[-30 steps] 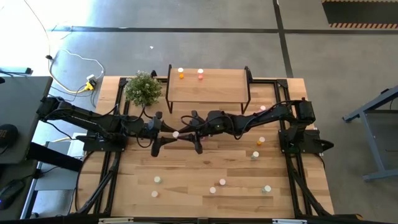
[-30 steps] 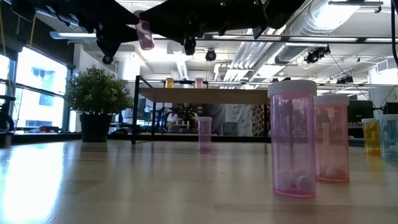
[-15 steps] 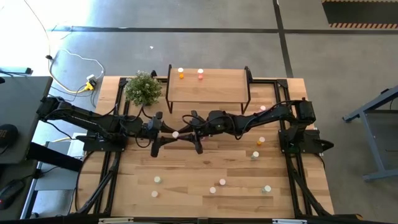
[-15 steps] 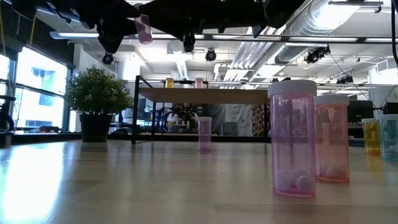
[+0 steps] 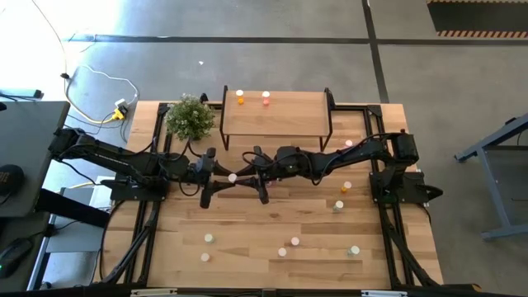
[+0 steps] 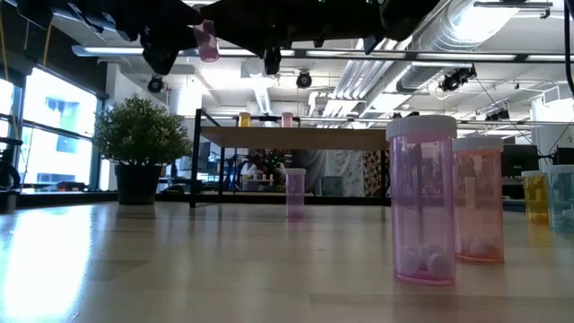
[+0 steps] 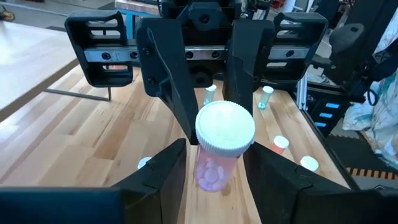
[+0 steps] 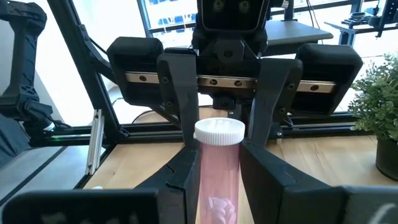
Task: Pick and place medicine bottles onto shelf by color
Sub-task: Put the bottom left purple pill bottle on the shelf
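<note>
- A light pink bottle (image 5: 233, 177) hangs in mid-air over the middle of the desk (image 5: 272, 231), between both arms, in front of the shelf (image 5: 276, 111).
- The right end effector (image 5: 252, 175) pinches the bottle; the left end effector (image 5: 216, 176) has its fingers on either side of it too.
- Handover risk: if one releases before the other grips firmly, the bottle drops.
- Opposed pulling could twist it free.

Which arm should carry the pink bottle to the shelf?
Probably right: right gripper holds the pale pink plastic bottle's white-capped end; it leaves free the base that must meet the wooden shelf.
</note>
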You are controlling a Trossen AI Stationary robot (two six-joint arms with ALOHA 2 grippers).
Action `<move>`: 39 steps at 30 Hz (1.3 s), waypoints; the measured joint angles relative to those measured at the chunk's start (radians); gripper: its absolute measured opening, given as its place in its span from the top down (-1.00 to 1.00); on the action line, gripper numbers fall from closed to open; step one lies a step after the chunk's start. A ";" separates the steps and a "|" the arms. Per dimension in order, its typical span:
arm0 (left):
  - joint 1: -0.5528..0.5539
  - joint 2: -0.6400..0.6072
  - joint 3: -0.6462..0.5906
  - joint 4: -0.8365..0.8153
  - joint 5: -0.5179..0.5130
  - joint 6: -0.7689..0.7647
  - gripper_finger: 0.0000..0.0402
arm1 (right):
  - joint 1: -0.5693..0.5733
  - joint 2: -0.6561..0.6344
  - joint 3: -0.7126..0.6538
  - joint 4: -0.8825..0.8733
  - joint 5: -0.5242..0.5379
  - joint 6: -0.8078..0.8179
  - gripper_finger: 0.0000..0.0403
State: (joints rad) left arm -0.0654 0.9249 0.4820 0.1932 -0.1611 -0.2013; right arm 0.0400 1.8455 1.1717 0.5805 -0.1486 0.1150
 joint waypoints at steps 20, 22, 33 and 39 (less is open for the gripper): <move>0.000 -0.001 0.001 -0.001 -0.008 0.013 -0.18 | 0.000 0.003 0.001 -0.023 0.044 -0.002 0.54; 0.000 0.000 0.001 -0.004 -0.008 0.013 -0.19 | 0.000 0.003 0.001 -0.022 0.047 0.000 0.54; 0.000 -0.045 0.001 -0.013 -0.027 0.034 -0.19 | 0.000 -0.028 0.001 -0.071 0.076 -0.010 0.54; 0.001 -0.086 0.001 -0.021 -0.072 0.062 -0.19 | 0.000 -0.032 0.001 -0.084 0.077 -0.011 0.54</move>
State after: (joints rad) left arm -0.0647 0.8390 0.4828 0.1727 -0.2333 -0.1393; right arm 0.0399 1.8132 1.1725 0.4969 -0.0712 0.1045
